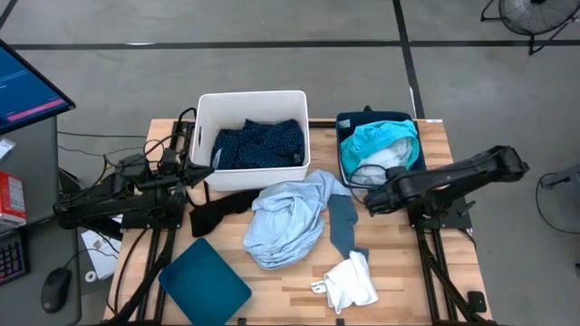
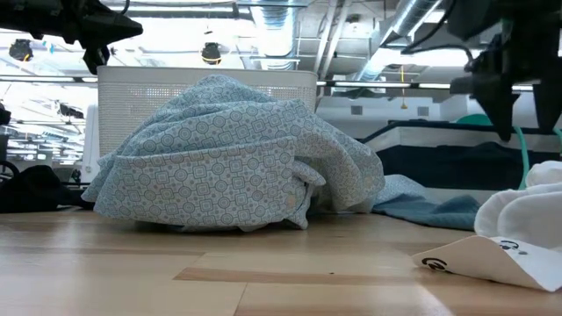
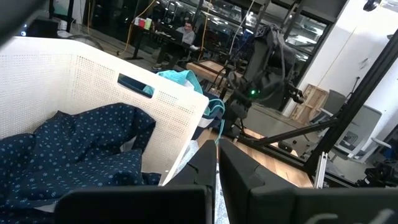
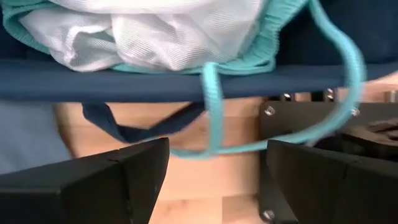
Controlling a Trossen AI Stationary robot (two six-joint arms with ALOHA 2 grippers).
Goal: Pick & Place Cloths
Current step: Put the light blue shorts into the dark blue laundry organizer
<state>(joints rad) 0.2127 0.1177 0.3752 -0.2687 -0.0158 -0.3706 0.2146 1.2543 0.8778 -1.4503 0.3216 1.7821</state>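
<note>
My left gripper point(image 1: 193, 172) point(image 3: 217, 177) hovers shut beside the near left corner of the white bin point(image 1: 207, 107), touching nothing. A navy dotted cloth point(image 1: 258, 143) point(image 3: 68, 149) lies in that bin. My right gripper point(image 1: 372, 201) point(image 4: 217, 171) is open just near of the dark tub point(image 1: 341, 149), which holds turquoise and white cloths point(image 1: 385, 143) point(image 4: 155, 31). A turquoise cord loop point(image 4: 211, 106) hangs over the tub's rim between the fingers, untouched. On the table lie a pale blue cloth point(image 1: 290, 217) point(image 2: 228, 158), a slate-grey one point(image 1: 343, 222), a white one point(image 1: 352, 281) and a black one point(image 1: 217, 210).
A flat dark teal square point(image 1: 204, 282) lies at the table's near left. A paper tag point(image 2: 483, 259) sits by the white cloth. Cables and the arm bases flank the table; bare wood point(image 1: 426, 272) shows along the near right.
</note>
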